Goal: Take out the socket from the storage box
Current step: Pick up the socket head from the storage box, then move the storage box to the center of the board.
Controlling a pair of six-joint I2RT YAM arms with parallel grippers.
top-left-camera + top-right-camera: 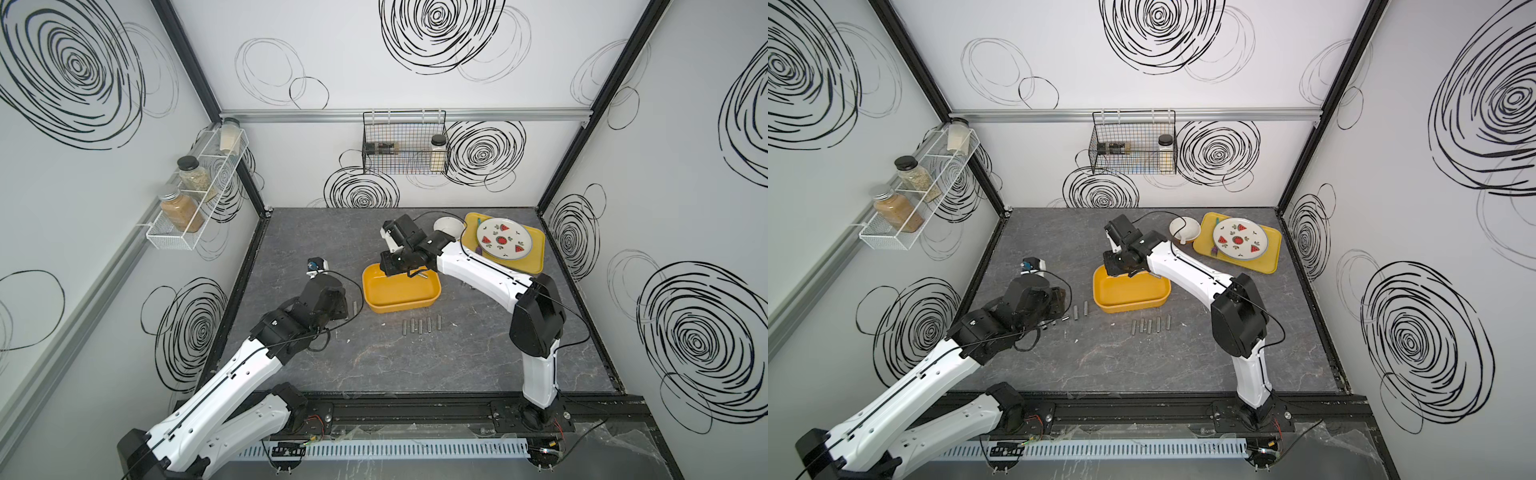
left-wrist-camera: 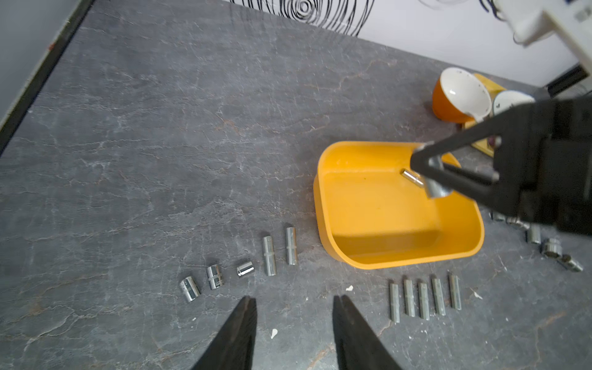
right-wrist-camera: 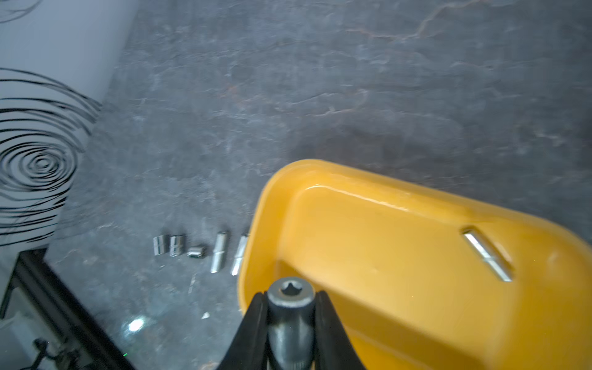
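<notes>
**Right gripper clamped on socket over storage box**

The right gripper (image 3: 290, 295) was closed on a dark steel socket (image 3: 290, 320), one jaw on each side and the socket's open end facing the wrist camera. In the left wrist view the same gripper (image 2: 429, 163) held the socket (image 2: 437, 187) over the storage box (image 2: 400, 256). It looked clear of the box floor, but blur made that hard to confirm.

A second socket (image 3: 487, 256) lay flat on the box floor.

In a top view the storage box (image 1: 399, 305) sat mid-table (image 1: 415, 365), with the right gripper over its 12 o'clock edge.

The left gripper (image 2: 294, 298) hovered with jaws apart and empty, at 9 o'clock of the box.

A row of five long sockets (image 1: 420, 325) lay at 6 o'clock of the box, and mixed sockets (image 2: 243, 269) at 8 o'clock.

A flat yellow tray (image 1: 536, 253) carrying a watermelon plate (image 1: 504, 239) stood at 2 o'clock.
</notes>
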